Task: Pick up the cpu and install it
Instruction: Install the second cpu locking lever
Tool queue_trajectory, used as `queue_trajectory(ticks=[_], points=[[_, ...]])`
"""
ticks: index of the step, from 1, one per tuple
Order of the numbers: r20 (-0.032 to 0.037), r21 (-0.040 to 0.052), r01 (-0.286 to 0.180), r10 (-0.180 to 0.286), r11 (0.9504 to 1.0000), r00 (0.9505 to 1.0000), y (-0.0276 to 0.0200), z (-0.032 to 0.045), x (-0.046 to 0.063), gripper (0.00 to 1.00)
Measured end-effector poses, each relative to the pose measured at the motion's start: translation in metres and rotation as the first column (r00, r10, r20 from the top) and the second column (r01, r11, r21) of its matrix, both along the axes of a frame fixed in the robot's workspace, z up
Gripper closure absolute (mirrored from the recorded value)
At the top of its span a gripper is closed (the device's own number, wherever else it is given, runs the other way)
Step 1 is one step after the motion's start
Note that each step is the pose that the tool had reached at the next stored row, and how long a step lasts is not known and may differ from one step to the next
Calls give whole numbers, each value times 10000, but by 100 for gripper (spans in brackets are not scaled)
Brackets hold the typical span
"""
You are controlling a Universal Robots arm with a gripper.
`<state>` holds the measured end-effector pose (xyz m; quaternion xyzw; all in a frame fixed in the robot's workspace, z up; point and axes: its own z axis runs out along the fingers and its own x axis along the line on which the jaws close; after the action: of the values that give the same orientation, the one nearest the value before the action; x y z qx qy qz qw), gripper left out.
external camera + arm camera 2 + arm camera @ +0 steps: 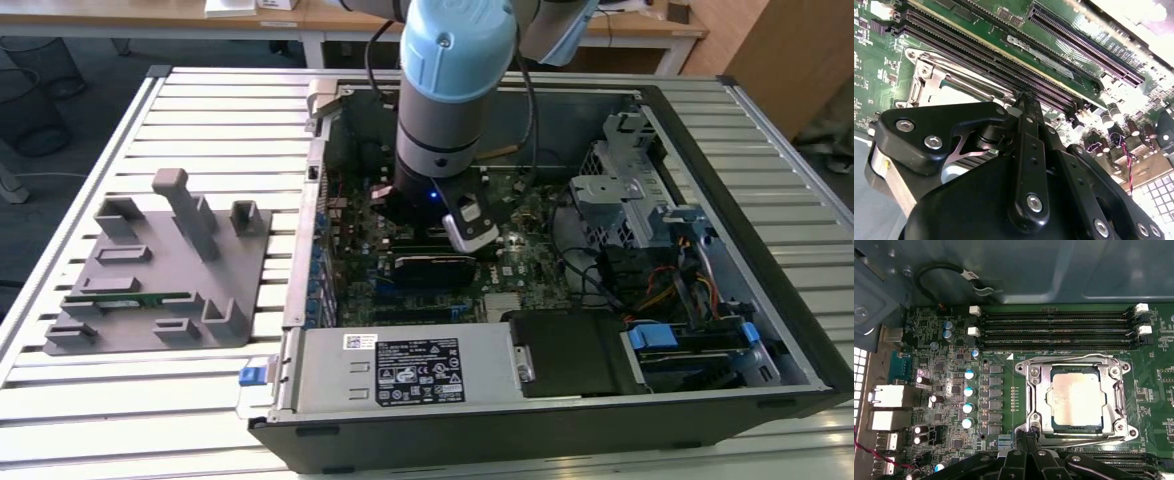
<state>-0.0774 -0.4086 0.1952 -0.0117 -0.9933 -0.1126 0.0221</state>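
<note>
The cpu (1076,397) lies flat in the metal-framed socket (1030,390) on the green motherboard, its shiny silver top facing up. My gripper (1026,434) is shut, with its black fingertips pressed together and nothing between them, right at one corner of the socket frame, beside the cpu and not over it. In the second wrist view the joined fingers (1026,120) reach down in front of the socket (939,82) and hide most of it. In the exterior view the arm stands inside the open computer case, with the gripper (416,222) low over the board.
Black memory slots (1054,330) run along one side of the socket. Rows of capacitors (969,400) stand nearby. The case walls (534,410), drive cage (627,190) and cables (667,290) close in around the arm. A grey fixture (147,290) holding a green memory stick (127,297) sits at the exterior view's left.
</note>
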Motion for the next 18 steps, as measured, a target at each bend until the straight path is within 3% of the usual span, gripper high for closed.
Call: queue_trajectory(ticks=[10, 18], points=[[3, 40, 1, -2, 10000, 10000, -2, 34, -4, 89], [2, 144, 2, -2, 9999, 10000, -114, 34, -3, 89]])
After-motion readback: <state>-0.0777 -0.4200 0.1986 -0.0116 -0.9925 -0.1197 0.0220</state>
